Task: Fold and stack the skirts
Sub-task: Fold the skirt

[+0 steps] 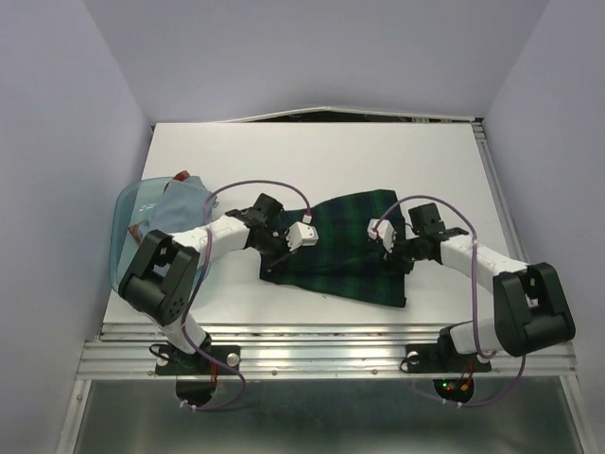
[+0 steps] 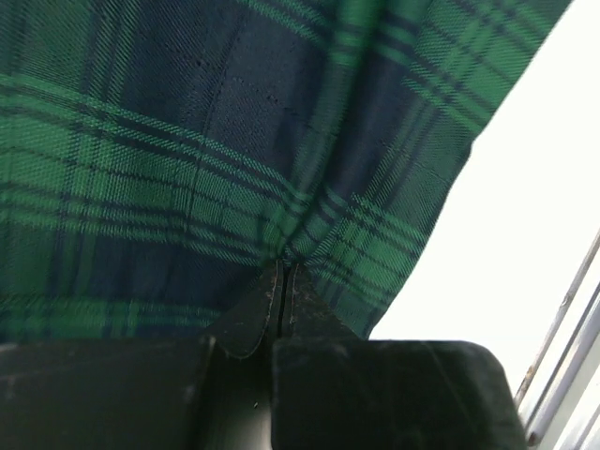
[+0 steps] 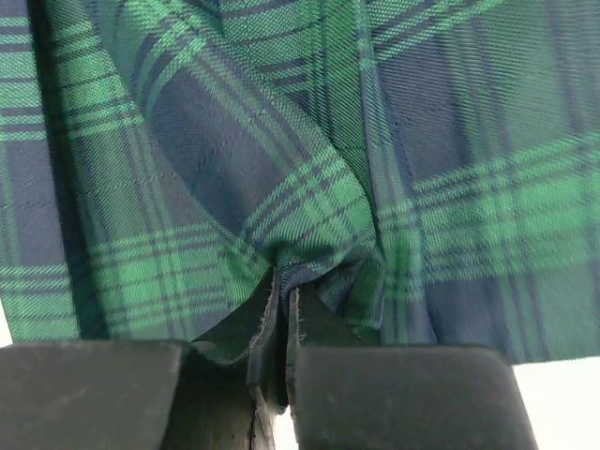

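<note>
Now gripping tartan skirt from both sides, left hand and right hand each clamped on bunched cloth, over white bench.

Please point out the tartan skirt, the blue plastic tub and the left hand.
tartan skirt (image 1: 345, 251): top view, middle of the cloth.
blue plastic tub (image 1: 123, 236): top view, its left wall.
left hand (image 2: 283, 277): left wrist view, between the shut fingertips pinching the cloth.
</note>
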`<state>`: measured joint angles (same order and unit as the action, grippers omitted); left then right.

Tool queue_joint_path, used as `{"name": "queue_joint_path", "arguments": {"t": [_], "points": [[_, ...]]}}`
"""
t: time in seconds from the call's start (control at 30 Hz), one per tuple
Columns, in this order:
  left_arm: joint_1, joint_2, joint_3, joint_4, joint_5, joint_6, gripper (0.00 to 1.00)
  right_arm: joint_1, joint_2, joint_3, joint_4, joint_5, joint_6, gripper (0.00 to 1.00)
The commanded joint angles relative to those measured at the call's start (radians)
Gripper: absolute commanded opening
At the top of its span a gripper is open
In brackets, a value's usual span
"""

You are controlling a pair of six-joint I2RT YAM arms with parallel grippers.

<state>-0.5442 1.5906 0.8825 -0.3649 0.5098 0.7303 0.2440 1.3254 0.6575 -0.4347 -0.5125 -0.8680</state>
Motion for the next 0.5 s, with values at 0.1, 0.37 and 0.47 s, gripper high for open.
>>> {"name": "queue_joint_path", "arguments": {"t": [0.1, 0.37, 0.47], "points": [[0.009, 0.089, 0.065, -0.032, -0.08, -0.04, 0.0, 0.0, 0.107, 0.017, 0.126, 0.081, 0.0, 0.01], [0.006, 0.075, 0.088, -0.032, -0.065, -0.1, 0.05, 0.0, 0.329, 0.191, 0.255, 0.245, 0.053, 0.01], [0.004, 0.06, 0.081, -0.019, -0.085, -0.15, 0.11, 0.0, 0.359, 0.282, 0.258, 0.267, 0.066, 0.01]]}}
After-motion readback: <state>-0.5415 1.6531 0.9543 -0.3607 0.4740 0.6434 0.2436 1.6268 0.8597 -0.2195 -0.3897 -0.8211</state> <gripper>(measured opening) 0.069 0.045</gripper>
